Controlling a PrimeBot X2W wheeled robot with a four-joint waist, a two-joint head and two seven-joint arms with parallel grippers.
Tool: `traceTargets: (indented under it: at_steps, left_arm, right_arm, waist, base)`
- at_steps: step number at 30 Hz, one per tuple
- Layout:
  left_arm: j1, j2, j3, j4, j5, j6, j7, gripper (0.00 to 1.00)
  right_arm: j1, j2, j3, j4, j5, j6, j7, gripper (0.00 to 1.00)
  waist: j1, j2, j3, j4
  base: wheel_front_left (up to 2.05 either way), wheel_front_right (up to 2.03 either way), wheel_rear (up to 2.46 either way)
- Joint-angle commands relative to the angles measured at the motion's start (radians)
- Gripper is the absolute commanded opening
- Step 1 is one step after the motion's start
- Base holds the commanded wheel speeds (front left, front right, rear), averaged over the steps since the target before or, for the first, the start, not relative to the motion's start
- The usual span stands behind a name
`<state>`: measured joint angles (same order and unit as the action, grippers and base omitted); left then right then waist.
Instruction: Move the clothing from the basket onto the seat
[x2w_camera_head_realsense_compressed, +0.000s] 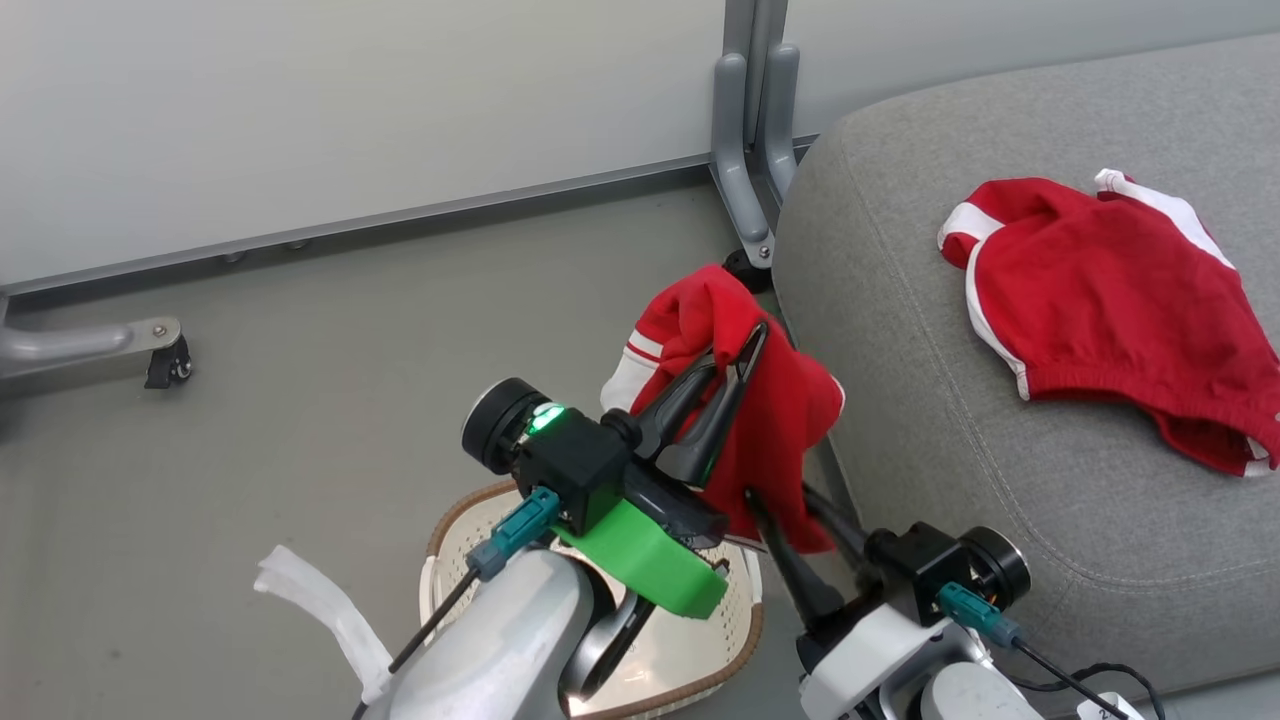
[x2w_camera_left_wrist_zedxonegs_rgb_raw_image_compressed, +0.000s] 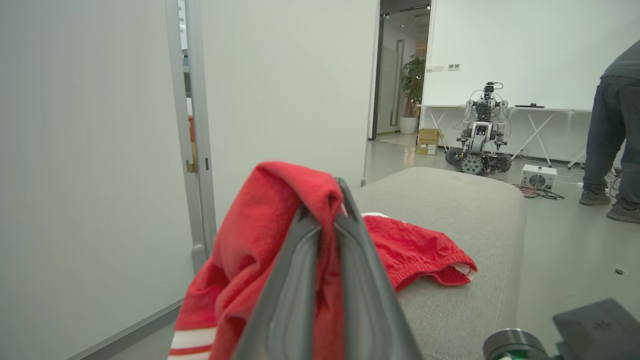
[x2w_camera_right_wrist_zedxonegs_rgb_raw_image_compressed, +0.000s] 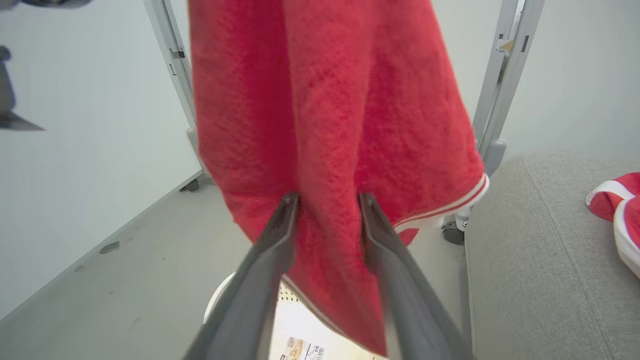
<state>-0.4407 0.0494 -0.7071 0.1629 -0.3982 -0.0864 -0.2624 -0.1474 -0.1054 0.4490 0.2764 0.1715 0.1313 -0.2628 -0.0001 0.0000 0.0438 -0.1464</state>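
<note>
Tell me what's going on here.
A two-armed robot is moving laundry from a basket on the floor to a grey seat. Its left tool is clamped on a red garment, holding it in the air above the basket and beside the seat's edge. The right tool has its fingers on either side of that garment's hanging lower part; whether they are pinching it is unclear. Another red garment already lies on the seat.
</note>
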Motion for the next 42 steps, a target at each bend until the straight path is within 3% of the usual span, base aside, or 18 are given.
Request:
traceTargets:
  at_steps: [1,17,18,19,20,42]
  left_arm:
    - [-0.011,0.003,0.003,0.002,0.011,0.005,-0.004,0.00]
    - [-0.024,0.003,0.010,0.066,0.024,-0.003,-0.003,0.00]
    - [-0.024,0.003,0.010,0.071,0.021,-0.001,-0.003,0.16]
    - [-0.024,0.003,0.012,0.077,0.016,0.002,-0.001,0.47]
    - [-0.025,0.003,0.014,0.083,0.015,0.008,0.002,1.00]
    - [-0.057,0.026,0.013,0.112,0.038,0.048,0.002,1.00]
  right_arm:
    - [-0.007,0.000,0.003,0.003,0.004,-0.001,-0.003,0.00]
    - [-0.018,0.002,0.003,-0.009,0.019,-0.001,-0.003,0.00]
    - [-0.018,0.002,0.002,-0.010,0.019,-0.001,-0.003,0.00]
    - [-0.017,0.001,0.001,-0.011,0.019,-0.001,-0.003,0.00]
    - [-0.017,0.001,0.001,-0.011,0.019,-0.001,-0.003,0.00]
    - [-0.035,0.006,-0.040,-0.063,-0.001,-0.001,-0.003,0.00]
  waist:
    - [0.0001,0.0000,0.004,0.000]
    - [0.0001,0.0000,0.023,-0.003]
    - [0.0001,0.0000,0.023,-0.003]
    - [0.0001,0.0000,0.023,-0.003]
    - [0.0001,0.0000,0.024,-0.003]
    - [0.0001,0.0000,0.083,-0.027]
  base:
    - [0.00,0.00,0.00]
    - [0.00,0.00,0.00]
    - [0.00,0.00,0.00]
    - [0.00,0.00,0.00]
    - [0.00,0.00,0.00]
    - [0.00,0.00,0.00]
